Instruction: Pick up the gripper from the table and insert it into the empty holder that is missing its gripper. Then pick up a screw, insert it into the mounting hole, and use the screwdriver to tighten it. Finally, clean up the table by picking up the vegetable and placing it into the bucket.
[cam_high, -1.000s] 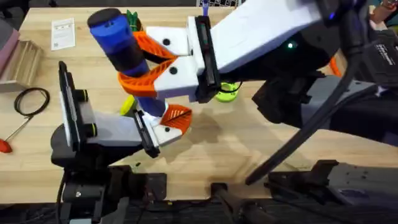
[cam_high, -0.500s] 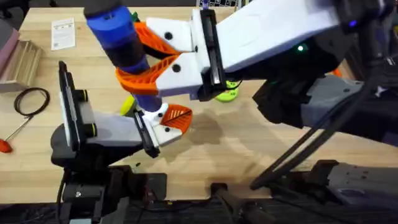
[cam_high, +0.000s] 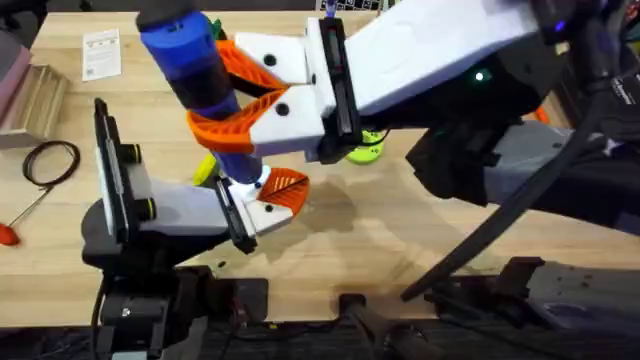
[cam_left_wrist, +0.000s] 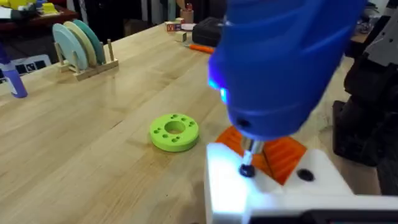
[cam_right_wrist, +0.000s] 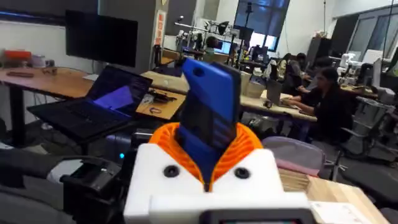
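Note:
My right gripper (cam_high: 222, 98) reaches across the table, shut on the blue screwdriver (cam_high: 192, 62), which stands tilted. The right wrist view has the screwdriver (cam_right_wrist: 210, 115) clamped between the orange pads (cam_right_wrist: 245, 146). Its metal bit (cam_left_wrist: 249, 155) presses on a dark screw (cam_left_wrist: 247, 170) in the white holder (cam_left_wrist: 227, 183) on my left gripper (cam_high: 272, 195). The orange gripper (cam_left_wrist: 283, 152) sits in that holder, and it is the orange wedge (cam_high: 285, 188) from overhead. A light on the screwdriver glows on the holder. The yellow-green vegetable (cam_high: 205, 168) lies just beyond the left gripper. The bucket is hidden.
A green round disc (cam_high: 365, 150) (cam_left_wrist: 174, 132) lies on the table past the left gripper. At the far left are a black cable loop (cam_high: 52, 160), a red-handled tool (cam_high: 10, 232), a paper card (cam_high: 100, 52) and a wooden rack (cam_high: 30, 95).
The right gripper shifted the screwdriver's top slightly left and away, then held still. The left arm has not moved.

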